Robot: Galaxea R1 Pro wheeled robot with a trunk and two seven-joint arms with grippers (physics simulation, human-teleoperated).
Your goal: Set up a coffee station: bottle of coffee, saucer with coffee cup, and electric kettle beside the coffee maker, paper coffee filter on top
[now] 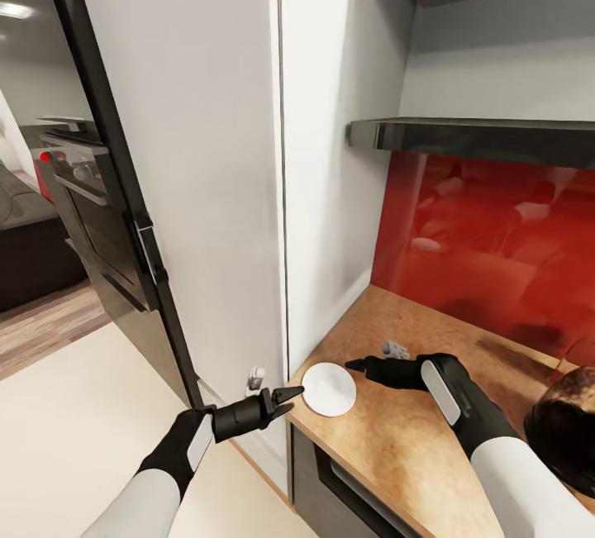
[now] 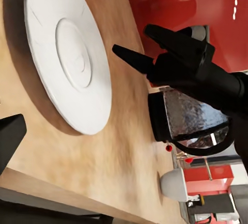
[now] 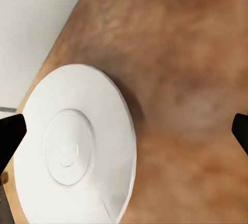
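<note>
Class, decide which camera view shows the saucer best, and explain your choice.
The right wrist view: the saucer appears large, nearly face-on. The left wrist view shows it large but slanted; the head view shows it small on the countertop.

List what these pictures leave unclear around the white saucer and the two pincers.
- Rounded dark glass kettle: cut off by the head view's right edge.
- Small white cup-like object: far and blurred in the left wrist view; no handle discernible.
- Right pincer: just fingertips at the right wrist view's edges.
- Flat round white saucer: whether the left pincer touches its rim.
</note>
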